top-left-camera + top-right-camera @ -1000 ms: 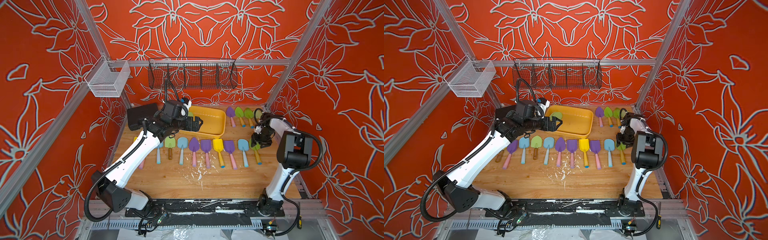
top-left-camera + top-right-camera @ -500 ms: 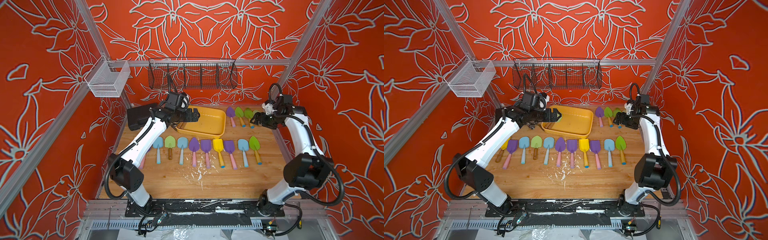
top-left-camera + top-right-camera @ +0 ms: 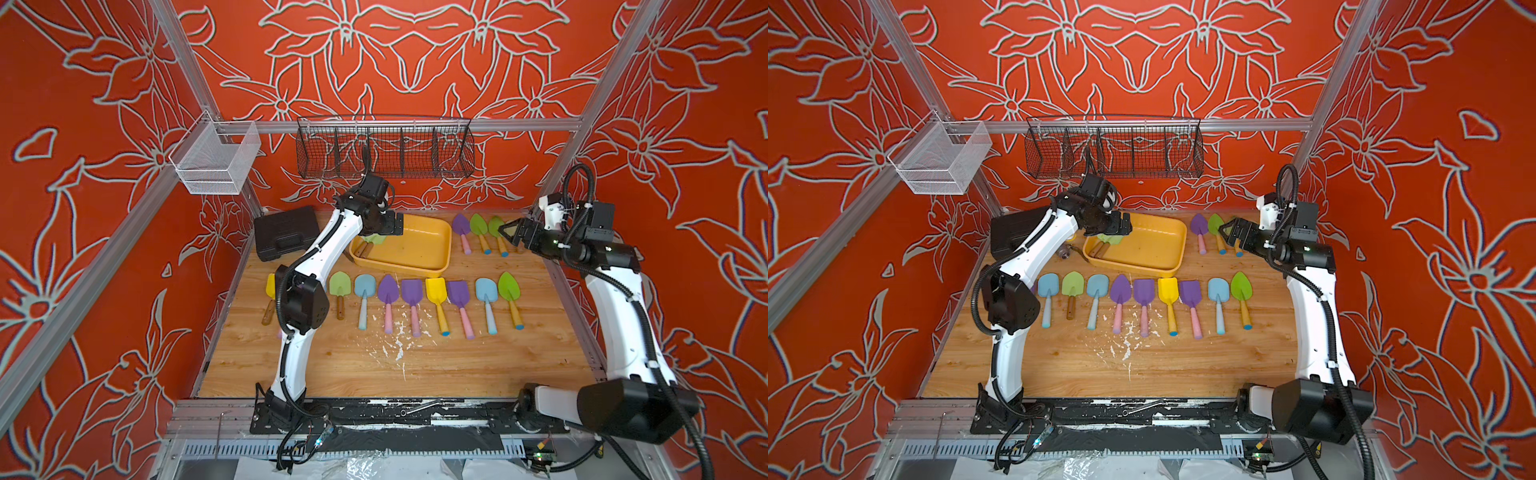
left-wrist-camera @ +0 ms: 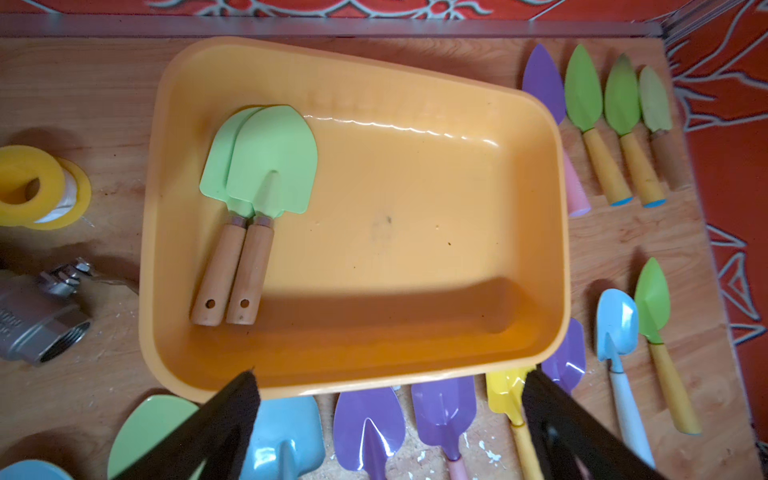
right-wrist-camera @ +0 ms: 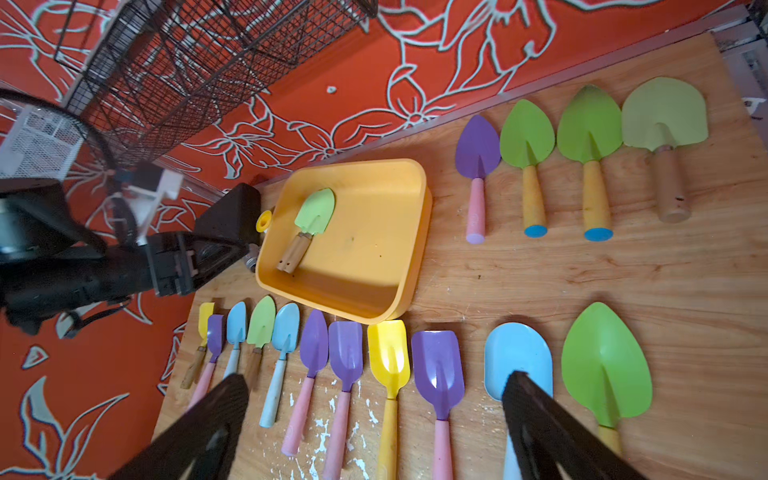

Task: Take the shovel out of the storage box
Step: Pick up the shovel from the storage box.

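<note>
Directly below the left gripper (image 4: 388, 378), whose black fingers (image 4: 224, 415) stand spread wide with nothing between them, the shallow yellow-orange plastic storage box (image 4: 415, 232) sits on the wooden tabletop (image 3: 415, 374). Two pale green, wooden-handled shovels (image 4: 274, 166) lie inside it, one blade overlapping the other and the handles (image 4: 249, 270) side by side and touching. They rest at the end of the box over which this gripper hangs, as both top views show. Just outside that end, near the same gripper, rest a yellow spool wound with white tape (image 4: 37, 187) and a grey metal threaded valve (image 4: 37, 320). Raised characters on the valve body are too blurred to read.

The right gripper (image 5: 376, 376) hangs well apart from the box, its fingers likewise wide and empty, above a short row of purple and green shovels (image 5: 528, 137) past the box's other end. A longer row of blue, green, purple and yellow shovels (image 3: 436, 291) lies beneath and between the two grippers, just beside the box's front wall. A black hard-shell case (image 3: 286, 232) sits behind the left arm. A black wire mesh basket (image 3: 384, 149) and a white one (image 3: 216, 162) hang above both grippers.
</note>
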